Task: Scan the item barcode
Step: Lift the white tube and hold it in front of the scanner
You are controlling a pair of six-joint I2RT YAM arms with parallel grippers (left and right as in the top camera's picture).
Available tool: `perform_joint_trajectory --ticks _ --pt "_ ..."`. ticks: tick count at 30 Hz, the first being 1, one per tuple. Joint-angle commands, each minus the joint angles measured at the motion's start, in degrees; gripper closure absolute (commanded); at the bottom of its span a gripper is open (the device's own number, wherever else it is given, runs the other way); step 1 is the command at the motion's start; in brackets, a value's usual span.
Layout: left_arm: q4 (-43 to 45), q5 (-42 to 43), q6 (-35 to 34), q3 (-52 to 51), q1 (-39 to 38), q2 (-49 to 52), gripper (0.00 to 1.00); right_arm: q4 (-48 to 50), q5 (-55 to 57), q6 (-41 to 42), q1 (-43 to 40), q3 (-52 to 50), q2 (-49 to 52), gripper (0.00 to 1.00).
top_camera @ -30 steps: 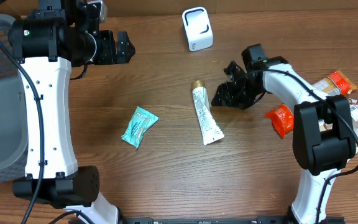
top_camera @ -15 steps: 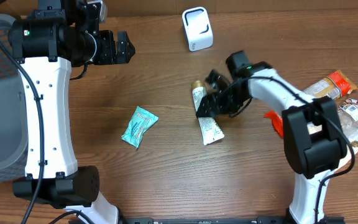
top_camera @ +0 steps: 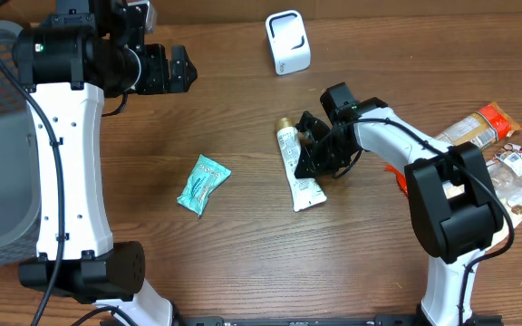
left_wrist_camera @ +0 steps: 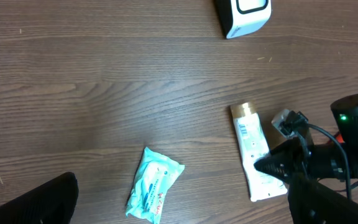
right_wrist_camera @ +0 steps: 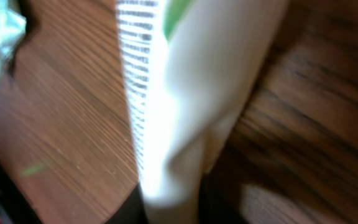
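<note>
From the tube (top_camera: 306, 188), bare table (top_camera: 243, 254) runs toward nine o'clock until the teal wipes packet (top_camera: 203, 184); the scanner (top_camera: 288, 42) blocks my twelve, wrappers (top_camera: 515, 177) my three.

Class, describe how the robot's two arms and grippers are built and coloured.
The left arm and right arm share white rounded shells between bulky black joints, with thin black cables alongside. The left gripper and right gripper are black. A green light glows on the right arm.
</note>
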Motion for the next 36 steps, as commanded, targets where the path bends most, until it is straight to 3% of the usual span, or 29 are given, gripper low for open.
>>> perform_joint_trajectory --ticks 1,2,9,16,28,36 --pt "0.0 -0.1 1.3 0.2 -0.1 0.2 0.00 0.6 1.5 2.9 0.2 -0.5 -0.1 0.93" --pt "0.0 -0.1 1.3 0.2 -0.1 0.2 0.01 0.6 -0.2 3.7 0.2 -0.4 -0.1 0.96" --pt "0.0 -0.1 1.3 0.2 -0.1 0.2 0.00 4.3 -17.3 5.2 -0.7 0.3 -0.2 0.96" --pt "0.0 -0.1 1.3 0.2 -0.1 0.2 0.00 3.5 -17.7 7.1 -1.8 4.0 -3.7 0.96" --pt "0.0 -0.1 1.3 0.2 -0.1 0.2 0.00 2.0 -17.4 6.8 -5.7 5.2 -23.5 0.96" --pt "0.0 -0.1 1.3 0.2 -0.1 0.2 0.01 0.5 -17.3 4.9 -5.3 5.2 -28.8 0.96"
